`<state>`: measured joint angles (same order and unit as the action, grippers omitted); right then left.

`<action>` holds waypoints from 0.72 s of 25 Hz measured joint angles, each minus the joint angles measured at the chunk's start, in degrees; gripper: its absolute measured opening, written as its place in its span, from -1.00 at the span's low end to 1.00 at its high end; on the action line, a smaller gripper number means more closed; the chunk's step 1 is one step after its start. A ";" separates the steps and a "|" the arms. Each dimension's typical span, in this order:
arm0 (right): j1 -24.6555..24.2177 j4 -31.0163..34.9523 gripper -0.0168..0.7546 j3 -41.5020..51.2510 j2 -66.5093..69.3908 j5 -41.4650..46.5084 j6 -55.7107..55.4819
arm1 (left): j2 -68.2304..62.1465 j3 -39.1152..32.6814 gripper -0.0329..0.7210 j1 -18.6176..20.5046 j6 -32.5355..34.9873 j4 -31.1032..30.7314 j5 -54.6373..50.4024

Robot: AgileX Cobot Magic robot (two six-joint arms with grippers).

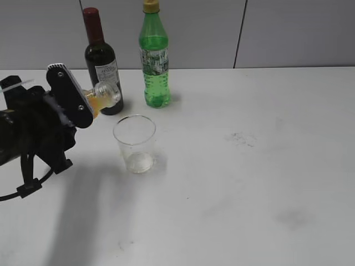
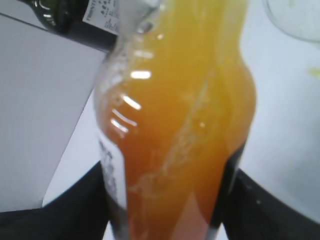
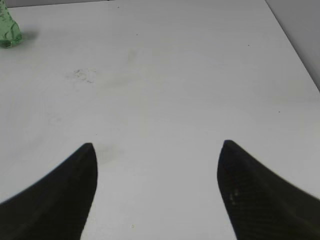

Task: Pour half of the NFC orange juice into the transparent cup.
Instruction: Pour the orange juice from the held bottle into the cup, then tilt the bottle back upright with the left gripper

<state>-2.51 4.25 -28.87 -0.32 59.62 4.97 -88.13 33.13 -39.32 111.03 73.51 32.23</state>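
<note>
The left tool point(image 1: 83, 105) clamps the tilted juice bottle point(image 1: 105, 95), whose mouth is behind the cup point(image 1: 135, 143), so juice may spill on the counter point(image 1: 249, 183); the right tool point(image 3: 157, 190) stands apart

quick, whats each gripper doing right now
Left gripper: closed on the NFC orange juice, tilted.
Right gripper: open, holding nothing.

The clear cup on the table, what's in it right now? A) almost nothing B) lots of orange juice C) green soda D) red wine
A: the transparent cup looks clear down to its base, while the NFC orange juice is in its bottle, held tilted by the left gripper.
</note>
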 joint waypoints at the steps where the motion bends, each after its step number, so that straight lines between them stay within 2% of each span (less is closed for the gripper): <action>1: 0.00 0.00 0.52 0.00 0.00 0.00 0.00 | 0.00 0.00 0.37 -0.15 0.99 1.36 0.29; 8: 0.00 0.00 0.52 0.00 0.00 0.00 -0.05 | 0.00 0.00 0.37 -0.23 10.44 8.14 3.62; 11: 0.00 0.00 0.52 0.00 0.00 0.00 -0.13 | 0.00 0.43 0.37 -0.23 12.31 9.60 3.66; 15: 0.00 0.00 0.52 0.00 0.00 0.00 -0.18 | -0.12 3.47 0.37 -0.23 13.42 12.09 3.66; 18: 0.00 0.06 0.52 0.00 0.00 0.00 -0.18 | -1.54 6.45 0.37 -0.23 18.07 13.64 4.14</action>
<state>-2.51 4.30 -28.87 -0.32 59.62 4.79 -89.67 39.58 -39.55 129.10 87.15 36.37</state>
